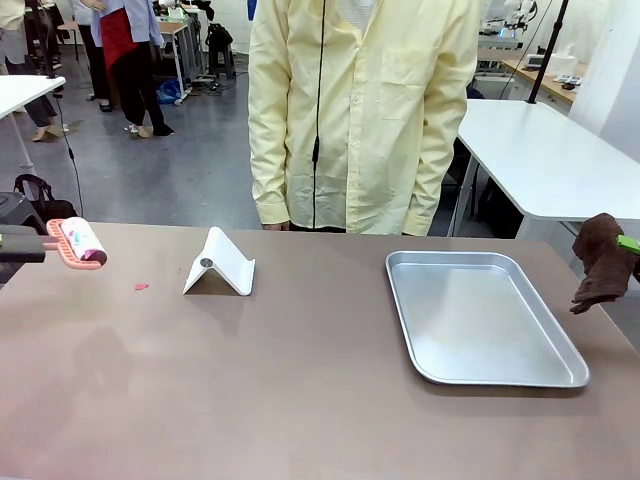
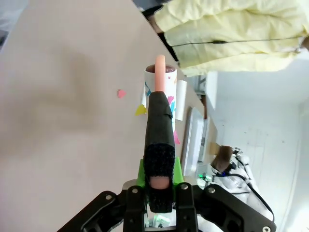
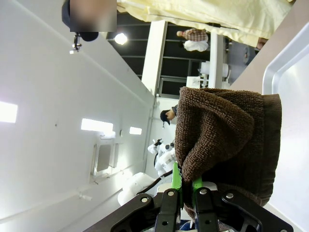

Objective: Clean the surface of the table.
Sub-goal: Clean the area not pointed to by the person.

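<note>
The left gripper (image 2: 160, 180) is clenched on the black-wrapped handle of a salmon-pink lint roller with a white, colour-printed roll (image 1: 82, 241). It holds the roller over the left end of the broad brown-taupe table (image 1: 300, 390), which spans the room in front of the person in the pale yellow coat (image 1: 360, 110). The right gripper (image 3: 186, 185) is clamped on a brown terry cloth (image 1: 603, 262), which hangs just beyond the table's right edge, near the silver metal tray (image 1: 487, 258).

A small red scrap (image 1: 141, 286) lies on the bare top between the roller and a white folded stand (image 1: 220, 265). It is too small to identify, perhaps paper. Lifting it looks to me like the step in hand. The roll should come down flat so it turns, then run over the scrap without shoving it along.

The near side is open, so I'd come in from there. The stand sits close on the scrap's right, and the table's left edge is close by the roller. The cloth has wide bare top in the middle, though the tray's raised rim hems it in on the left.
</note>
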Tool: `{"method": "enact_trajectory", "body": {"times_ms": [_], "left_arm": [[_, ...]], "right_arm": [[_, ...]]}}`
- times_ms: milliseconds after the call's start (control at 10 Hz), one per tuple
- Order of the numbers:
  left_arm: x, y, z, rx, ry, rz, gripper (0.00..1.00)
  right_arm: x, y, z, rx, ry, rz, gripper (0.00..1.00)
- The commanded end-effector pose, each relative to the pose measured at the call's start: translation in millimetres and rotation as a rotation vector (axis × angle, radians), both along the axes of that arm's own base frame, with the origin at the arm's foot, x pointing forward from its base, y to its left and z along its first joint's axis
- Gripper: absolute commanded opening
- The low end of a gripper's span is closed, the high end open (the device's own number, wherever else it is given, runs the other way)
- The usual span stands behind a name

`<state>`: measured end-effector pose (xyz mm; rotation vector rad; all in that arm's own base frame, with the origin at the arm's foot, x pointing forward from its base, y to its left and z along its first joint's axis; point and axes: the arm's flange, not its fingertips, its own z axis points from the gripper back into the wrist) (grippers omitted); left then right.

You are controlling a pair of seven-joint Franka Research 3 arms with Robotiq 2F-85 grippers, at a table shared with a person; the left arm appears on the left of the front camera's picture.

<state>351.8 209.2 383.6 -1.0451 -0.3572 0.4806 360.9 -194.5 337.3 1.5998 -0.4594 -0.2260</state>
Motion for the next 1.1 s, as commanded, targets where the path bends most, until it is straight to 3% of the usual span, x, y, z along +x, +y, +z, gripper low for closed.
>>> {"method": "enact_trajectory", "body": {"times_ms": [0,1000], "left_arm": [[9,-5,-9,0.017,0.058,-0.006,0.22],[43,-25,-81,0.078,0.232,-0.028,0.22]], "right_arm": [[-2,-1,4,0.003,-0.009,0.004,0.09],[-2,-1,4,0.003,-0.009,0.004,0.09]]}}
